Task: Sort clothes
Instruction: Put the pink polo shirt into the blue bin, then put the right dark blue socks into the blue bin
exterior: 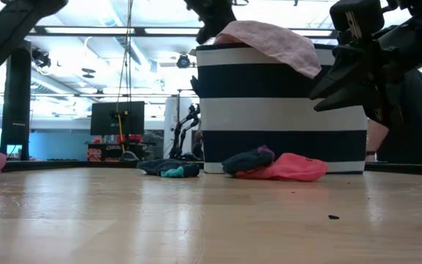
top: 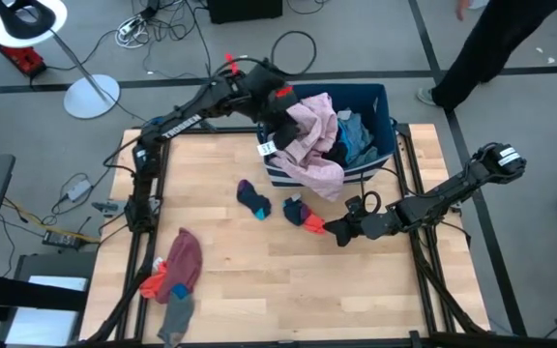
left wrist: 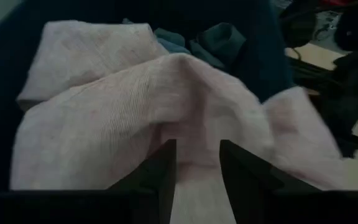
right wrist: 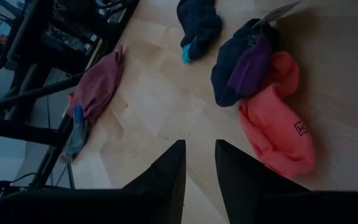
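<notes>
Nearest the table's front edge lies a maroon garment (top: 184, 259) with a grey sock (top: 175, 315) beside it. Mid-table, the right gripper (top: 339, 232) hovers empty, fingers slightly parted, just beside a coral-pink sock (right wrist: 277, 127) – a navy sock (top: 253, 199) lies near. Farthest back, the left gripper (left wrist: 197, 165) hangs over the striped bin (exterior: 284, 110), fingers parted above a pale pink garment (left wrist: 142, 106) – not gripping it

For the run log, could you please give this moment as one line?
left gripper: open over pink garment in bin | right gripper: empty, near red-orange garment

Left gripper (left wrist: 197, 165) slightly parted, raised, right gripper (right wrist: 199, 163) low, narrowly parted
</notes>
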